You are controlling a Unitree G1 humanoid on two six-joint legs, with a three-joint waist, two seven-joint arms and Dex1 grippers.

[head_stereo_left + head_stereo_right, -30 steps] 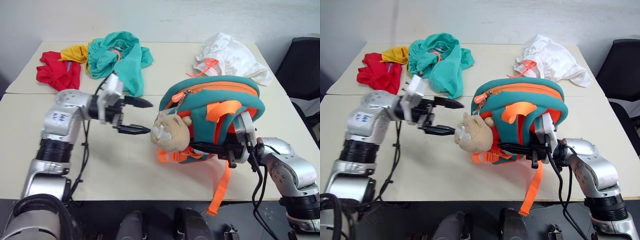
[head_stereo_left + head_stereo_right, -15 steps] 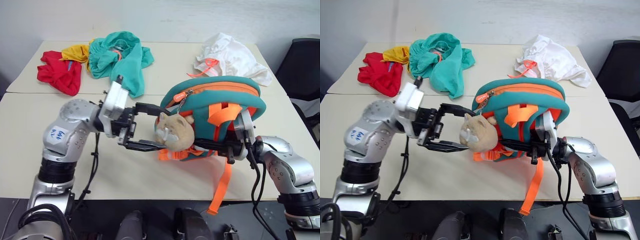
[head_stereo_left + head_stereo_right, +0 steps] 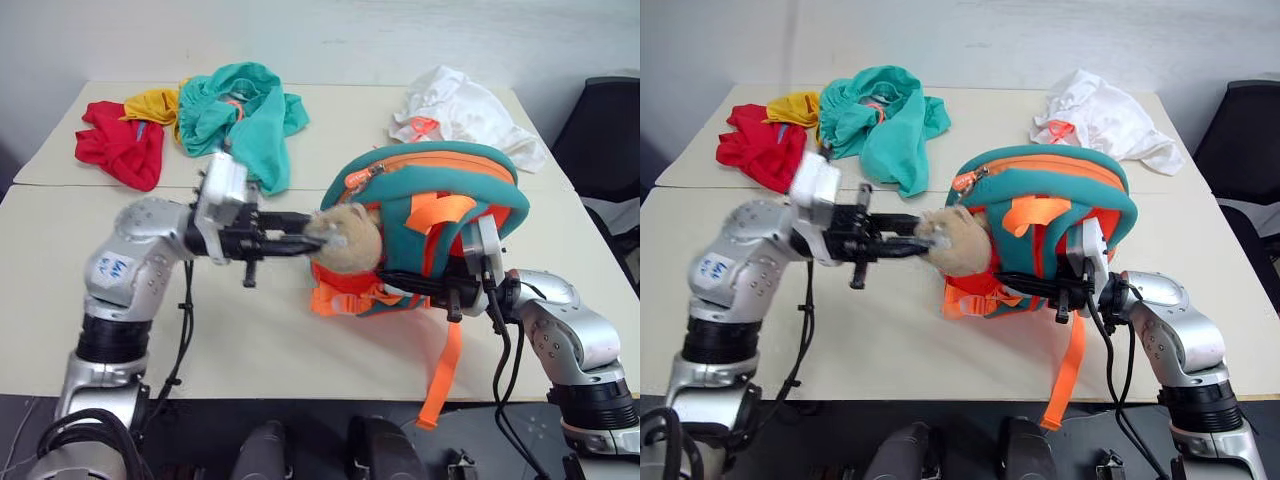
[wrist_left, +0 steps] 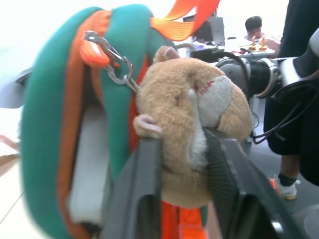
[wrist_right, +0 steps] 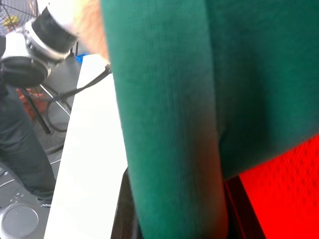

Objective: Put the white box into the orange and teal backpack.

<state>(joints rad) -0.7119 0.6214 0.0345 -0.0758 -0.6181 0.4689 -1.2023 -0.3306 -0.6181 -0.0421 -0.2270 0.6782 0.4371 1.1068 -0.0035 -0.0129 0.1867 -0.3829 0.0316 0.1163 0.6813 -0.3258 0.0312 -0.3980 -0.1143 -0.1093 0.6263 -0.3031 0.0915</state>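
From the head views, the orange and teal backpack (image 3: 430, 215) is seen raised above the tabletop (image 3: 250, 340), pinched by the right gripper (image 3: 440, 295). In the left wrist view, the left gripper (image 4: 182, 149) fingers are clamped on the plush head (image 4: 194, 129); a white box (image 4: 87, 174) is glimpsed inside, and could be spilled if the plush slips.

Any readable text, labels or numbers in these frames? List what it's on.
Blue handwritten marking on a white sticker on the left arm: too small and blurred to read.
Nothing legible on the orange and teal backpack, the clothes or the table.
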